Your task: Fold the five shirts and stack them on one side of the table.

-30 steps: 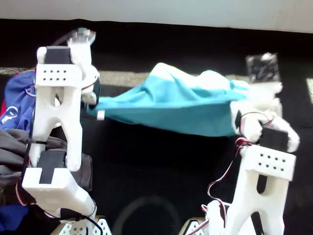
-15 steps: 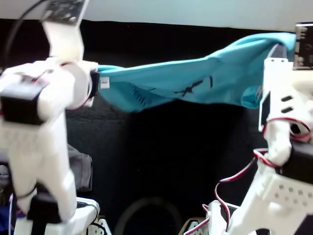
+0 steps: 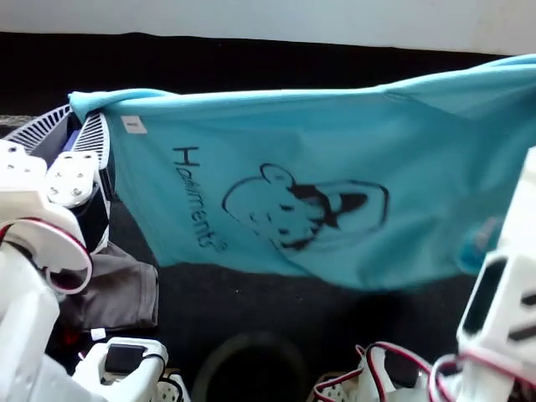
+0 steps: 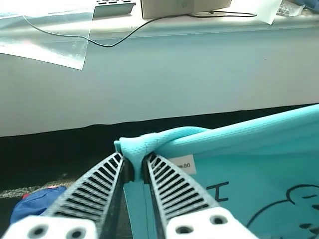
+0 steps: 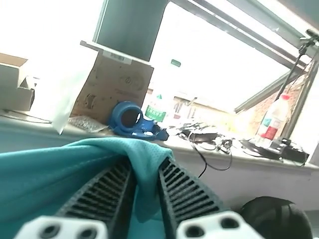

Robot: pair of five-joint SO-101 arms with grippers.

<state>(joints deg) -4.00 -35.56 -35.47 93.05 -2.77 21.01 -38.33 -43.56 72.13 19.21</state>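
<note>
- Since 0.5 s ago the teal shirt [image 3: 335,209] has been lifted and spread out, with its print now turned to the high camera (it was bunched before).
- Its corner at 10 o'clock is pinched in the left gripper [image 4: 135,167]. The opposite edge, toward 2 o'clock, is pinched in the right gripper [image 5: 145,184].
- The shirt is held stretched above the black table [image 3: 276,293]. A grey garment [image 3: 117,293] is noted lying at 8 o'clock.

teal shirt [image 3: 402,142], black print | grey shirt [image 3: 117,293] | black table [image 3: 251,297]
</note>
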